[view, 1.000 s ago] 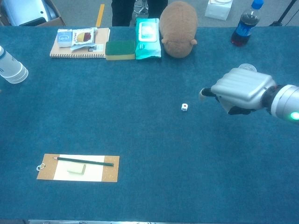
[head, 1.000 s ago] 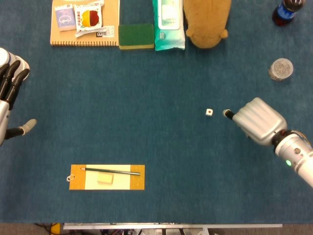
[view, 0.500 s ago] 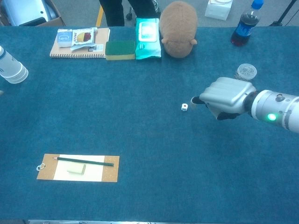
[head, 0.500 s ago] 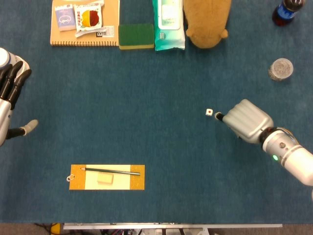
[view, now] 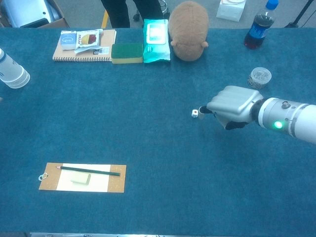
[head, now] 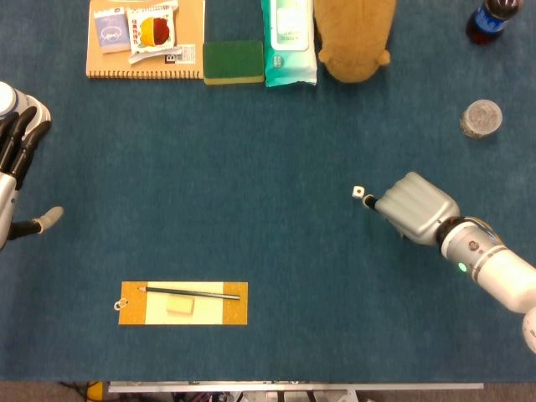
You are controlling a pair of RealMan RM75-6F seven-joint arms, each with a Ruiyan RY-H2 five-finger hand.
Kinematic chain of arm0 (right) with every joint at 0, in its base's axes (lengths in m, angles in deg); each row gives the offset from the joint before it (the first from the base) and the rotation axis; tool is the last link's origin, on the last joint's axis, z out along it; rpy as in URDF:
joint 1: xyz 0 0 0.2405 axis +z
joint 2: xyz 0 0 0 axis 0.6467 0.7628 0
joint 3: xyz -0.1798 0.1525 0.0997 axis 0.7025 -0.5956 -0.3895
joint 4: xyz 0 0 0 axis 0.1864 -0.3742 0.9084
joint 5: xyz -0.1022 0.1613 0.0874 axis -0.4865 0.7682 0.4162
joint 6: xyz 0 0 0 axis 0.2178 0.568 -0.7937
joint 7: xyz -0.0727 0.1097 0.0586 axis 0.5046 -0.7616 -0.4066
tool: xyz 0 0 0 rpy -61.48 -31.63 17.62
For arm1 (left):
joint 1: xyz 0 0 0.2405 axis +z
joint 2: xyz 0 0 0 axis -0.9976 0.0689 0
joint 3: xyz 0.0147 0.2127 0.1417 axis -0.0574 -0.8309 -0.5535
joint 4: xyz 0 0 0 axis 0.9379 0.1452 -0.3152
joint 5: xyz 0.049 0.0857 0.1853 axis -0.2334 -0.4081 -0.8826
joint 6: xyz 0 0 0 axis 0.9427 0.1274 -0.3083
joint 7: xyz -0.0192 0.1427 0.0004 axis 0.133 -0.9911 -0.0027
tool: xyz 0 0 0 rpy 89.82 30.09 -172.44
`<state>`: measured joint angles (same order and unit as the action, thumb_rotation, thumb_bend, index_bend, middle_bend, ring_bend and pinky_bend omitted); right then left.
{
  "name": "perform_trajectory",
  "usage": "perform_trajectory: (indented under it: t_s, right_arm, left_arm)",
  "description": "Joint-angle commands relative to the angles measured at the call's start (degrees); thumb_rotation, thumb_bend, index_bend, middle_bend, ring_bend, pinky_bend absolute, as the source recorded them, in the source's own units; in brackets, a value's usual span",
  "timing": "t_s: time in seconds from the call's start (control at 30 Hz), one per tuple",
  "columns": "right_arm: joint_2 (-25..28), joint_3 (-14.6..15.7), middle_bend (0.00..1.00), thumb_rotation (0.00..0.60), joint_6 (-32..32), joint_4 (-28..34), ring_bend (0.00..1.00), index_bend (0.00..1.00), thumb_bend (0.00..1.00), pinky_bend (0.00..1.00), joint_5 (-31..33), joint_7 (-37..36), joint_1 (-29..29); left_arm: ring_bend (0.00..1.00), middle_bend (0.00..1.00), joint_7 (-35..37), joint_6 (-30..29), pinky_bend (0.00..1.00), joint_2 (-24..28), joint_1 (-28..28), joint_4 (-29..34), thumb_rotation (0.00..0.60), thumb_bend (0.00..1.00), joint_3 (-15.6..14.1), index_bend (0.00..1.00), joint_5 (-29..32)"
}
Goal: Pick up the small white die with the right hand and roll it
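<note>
The small white die (head: pixel 358 192) (view: pixel 195 113) lies free on the blue table cloth, right of centre. My right hand (head: pixel 412 207) (view: pixel 232 106) is low over the cloth just right of it, its silver back facing up. One fingertip (head: pixel 369 200) points at the die and stops just short of it, with a thin gap showing. The other fingers are tucked under the hand and mostly hidden. It holds nothing. My left hand (head: pixel 17 159) hangs at the far left edge, fingers apart and empty.
A clear cup (head: pixel 481 118) and a cola bottle (head: pixel 488 20) stand at the back right. Along the far edge are a brown plush toy (head: pixel 354 38), a wipes pack (head: pixel 289 42), a green sponge (head: pixel 233 62) and a notebook (head: pixel 142 39). A cork board with a pencil (head: pixel 182 303) lies front left.
My right hand has slid left and lower towards the die, closing the gap from several centimetres to almost nothing. The die and the left hand have stayed put.
</note>
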<state>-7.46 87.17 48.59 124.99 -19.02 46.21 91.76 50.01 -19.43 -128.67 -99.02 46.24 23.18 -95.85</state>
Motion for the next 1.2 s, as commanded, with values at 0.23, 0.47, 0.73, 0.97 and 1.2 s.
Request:
perform_trajectory:
  t_s: [0.23,0.47,0.73,0.97,1.2]
  right_arm:
    - [-1.63,0.16,1.0,0.6,-0.33,-2.01,0.95,0.24,1.0,1.0,0.5,-2.34,1.58]
    - [-2.88,0.29,1.0,0.6,-0.68,-3.45,0.96,0.24,1.0,1.0,0.77,-3.67,2.8]
    - [-3.75,1.03,1.0,0.6,-0.66,-4.4,0.96,0.24,1.0,1.0,1.57,-4.33,4.02]
    - [-3.97,1.57,1.0,0.6,0.04,-4.7,0.96,0.24,1.0,1.0,2.18,-4.89,4.59]
    - [-4.01,2.02,1.0,0.6,0.51,-5.07,0.96,0.24,1.0,1.0,2.66,-5.58,4.9]
  left_arm:
    - [0.0,0.0,0.58,0.12,0.11,-0.32,0.08,-0.67,0.6,0.05,-0.1,0.01,0.22]
    - [0.0,0.0,1.57,0.03,0.11,-0.59,0.21,-1.32,0.6,0.05,-0.16,0.01,0.37]
    - [0.0,0.0,2.68,-0.17,0.11,-0.84,0.47,-2.14,0.6,0.05,-0.3,0.01,0.52]
    - [0.0,0.0,2.99,0.02,0.11,-1.13,0.4,-2.7,0.6,0.05,-0.35,0.01,0.55]
    - [0.0,0.0,3.15,0.05,0.11,-1.27,0.37,-2.79,0.6,0.05,-0.36,0.01,0.55]
